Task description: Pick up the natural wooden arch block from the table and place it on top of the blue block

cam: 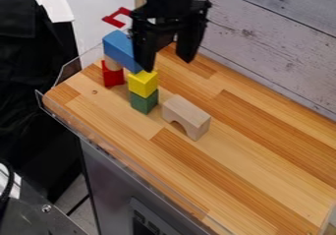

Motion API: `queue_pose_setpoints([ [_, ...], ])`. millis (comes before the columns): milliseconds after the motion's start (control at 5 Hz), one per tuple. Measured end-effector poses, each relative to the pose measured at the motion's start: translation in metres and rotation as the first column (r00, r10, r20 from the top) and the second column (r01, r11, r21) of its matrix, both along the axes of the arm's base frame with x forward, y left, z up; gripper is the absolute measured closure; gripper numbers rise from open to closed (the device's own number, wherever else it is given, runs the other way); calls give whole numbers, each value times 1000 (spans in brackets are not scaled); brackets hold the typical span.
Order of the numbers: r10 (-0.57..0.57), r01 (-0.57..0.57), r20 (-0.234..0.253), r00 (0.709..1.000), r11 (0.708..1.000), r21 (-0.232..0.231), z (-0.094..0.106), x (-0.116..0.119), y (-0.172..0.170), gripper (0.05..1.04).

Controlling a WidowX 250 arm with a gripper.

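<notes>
- Camera view: the gripper [167, 65] is held open, one finger seemingly just beside the blue block [121, 49].
- Its long axis is laid from the red block [113, 76]'s stack towards the yellow block [143, 84], near the tabletop [263, 162]'s short edge.
- Beyond, a plank wall [275, 30] is seen.

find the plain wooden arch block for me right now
In the camera view, the plain wooden arch block stands near the centre, just right of the green wooden cube beneath the yellow wooden cube.
</notes>
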State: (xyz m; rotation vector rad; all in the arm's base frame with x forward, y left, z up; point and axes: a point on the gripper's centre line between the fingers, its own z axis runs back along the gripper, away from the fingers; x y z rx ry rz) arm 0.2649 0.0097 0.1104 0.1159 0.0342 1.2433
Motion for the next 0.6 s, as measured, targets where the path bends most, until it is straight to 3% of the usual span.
queue_pose_setpoints([
  [200,50,-50,3,999,999,-4,-1,-1,-11,85],
  [600,132,-132,-15,991,991,-28,-26,3,-22,85],
])
